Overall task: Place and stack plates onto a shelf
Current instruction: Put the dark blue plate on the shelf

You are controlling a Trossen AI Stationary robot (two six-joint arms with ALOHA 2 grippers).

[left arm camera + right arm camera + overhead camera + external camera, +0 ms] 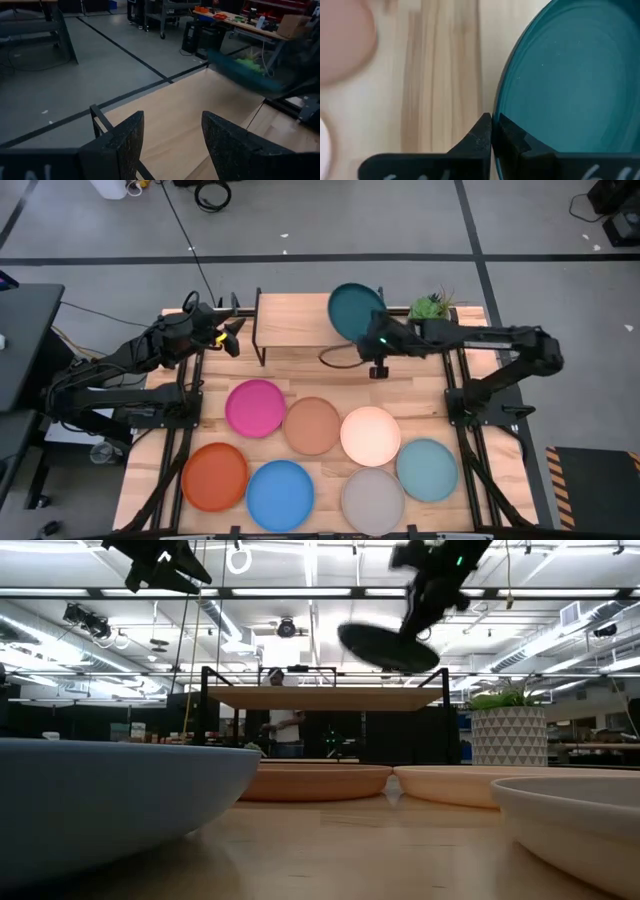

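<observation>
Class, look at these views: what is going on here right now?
The right hand is shut on the rim of a round dark teal plate, holding it above the small wooden-topped shelf. The left hand waits open by the shelf's other end. Seven other plates lie on the slatted wooden table.

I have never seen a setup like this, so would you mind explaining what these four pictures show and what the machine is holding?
Two dark robot arms work at a slatted wooden table. One camera looks straight down, one sits at table-top height looking across, and one rides on each arm's wrist. The right gripper has its fingers shut on the rim of the dark teal plate, holding it in the air over the shelf, a small wooden-topped rack with black legs. The left gripper waits open beside the shelf's other end. Seven more plates lie on the table: pink, tan, cream, light teal, orange, blue and pale grey.
</observation>
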